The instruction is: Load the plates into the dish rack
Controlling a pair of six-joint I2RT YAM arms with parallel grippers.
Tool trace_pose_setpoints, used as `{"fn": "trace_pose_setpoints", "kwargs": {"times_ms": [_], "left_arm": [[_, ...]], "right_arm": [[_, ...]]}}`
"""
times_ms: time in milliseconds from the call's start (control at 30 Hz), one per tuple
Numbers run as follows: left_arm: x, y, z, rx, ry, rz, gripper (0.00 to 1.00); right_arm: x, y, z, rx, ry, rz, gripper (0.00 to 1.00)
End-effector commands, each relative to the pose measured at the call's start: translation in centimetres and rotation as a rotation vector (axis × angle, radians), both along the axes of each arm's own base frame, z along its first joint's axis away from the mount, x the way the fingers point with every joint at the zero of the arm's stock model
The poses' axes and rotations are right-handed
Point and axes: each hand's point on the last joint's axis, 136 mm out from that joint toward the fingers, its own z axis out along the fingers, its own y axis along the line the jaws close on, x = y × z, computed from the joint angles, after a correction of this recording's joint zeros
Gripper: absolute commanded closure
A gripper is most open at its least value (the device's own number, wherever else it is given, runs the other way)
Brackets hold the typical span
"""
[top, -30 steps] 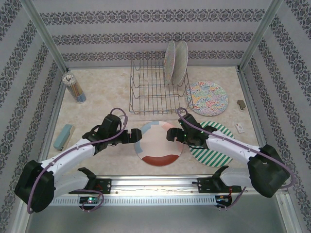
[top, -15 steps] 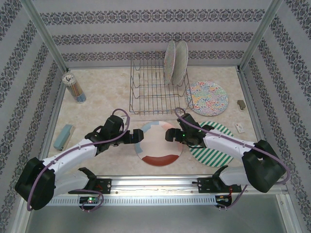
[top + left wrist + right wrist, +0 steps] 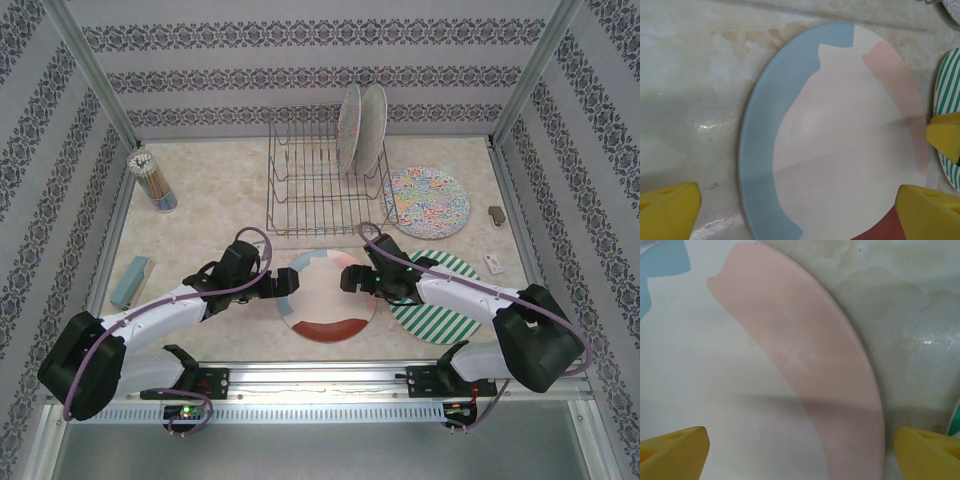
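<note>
No text, label, brand or number can be read anywhere.

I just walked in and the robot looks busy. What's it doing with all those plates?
It is loading plates into the dark wire dish rack. Two plates stand upright in it already. Now the left gripper and right gripper, both open, sit at opposite edges of the round cream plate with blue, pink and rust patches, not gripping it yet. A green-and-white striped plate and a flowery plate lie flat on the table.
</note>
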Motion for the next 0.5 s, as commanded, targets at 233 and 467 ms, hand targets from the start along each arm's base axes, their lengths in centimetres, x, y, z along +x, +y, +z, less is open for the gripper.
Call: {"fn": "trace_pose_setpoints", "kwargs": {"times_ms": [233,467], "left_arm": [[0.2,-1.4,-0.7,-0.039,0.000,0.000,0.00],[0.1,-2.0,-1.4,-0.044,0.015,-0.004,0.00]], "right_arm": [[0.3,-0.3,-1.0,-0.014,0.004,0.002,0.05],[0.3,0.0,-1.1,0.000,0.009,0.000,0.05]]}}
